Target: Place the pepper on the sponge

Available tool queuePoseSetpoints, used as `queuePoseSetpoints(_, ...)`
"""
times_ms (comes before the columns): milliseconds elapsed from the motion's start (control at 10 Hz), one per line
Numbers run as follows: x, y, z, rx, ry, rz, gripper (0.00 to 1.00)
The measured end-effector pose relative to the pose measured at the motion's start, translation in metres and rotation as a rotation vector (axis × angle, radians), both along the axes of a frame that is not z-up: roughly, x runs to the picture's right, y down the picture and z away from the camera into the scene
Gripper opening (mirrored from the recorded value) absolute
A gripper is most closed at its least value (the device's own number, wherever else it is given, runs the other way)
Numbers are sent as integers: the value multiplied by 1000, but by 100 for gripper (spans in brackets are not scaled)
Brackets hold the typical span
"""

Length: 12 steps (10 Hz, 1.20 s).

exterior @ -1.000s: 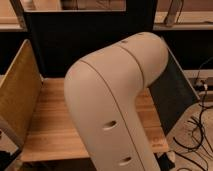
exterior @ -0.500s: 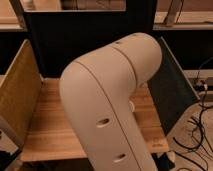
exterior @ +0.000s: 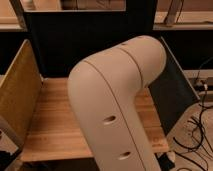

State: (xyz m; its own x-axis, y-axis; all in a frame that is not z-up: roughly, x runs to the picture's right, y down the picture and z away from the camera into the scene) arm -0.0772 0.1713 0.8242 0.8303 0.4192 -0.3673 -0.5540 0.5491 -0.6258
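My bulky cream-white arm (exterior: 117, 100) fills the middle of the camera view, bent at the elbow over a wooden table (exterior: 50, 125). The gripper is out of view, hidden beyond the arm. The pepper and the sponge are both hidden or out of view; only bare wood shows on the parts of the tabletop I can see.
A yellowish board (exterior: 17, 92) stands along the table's left side and a dark panel (exterior: 172, 92) along its right. A black wall (exterior: 75, 40) closes the back. Cables (exterior: 197, 130) lie on the floor at the right.
The arm has shifted a little to the right and down.
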Motion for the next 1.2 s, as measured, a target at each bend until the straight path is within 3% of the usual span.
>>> queuePoseSetpoints(400, -15, 27, 4, -40, -67, 0, 0)
queuePoseSetpoints(700, -16, 26, 8, -31, -89, -2, 4)
queuePoseSetpoints(1200, -9, 19, 10, -5, -86, 11, 54)
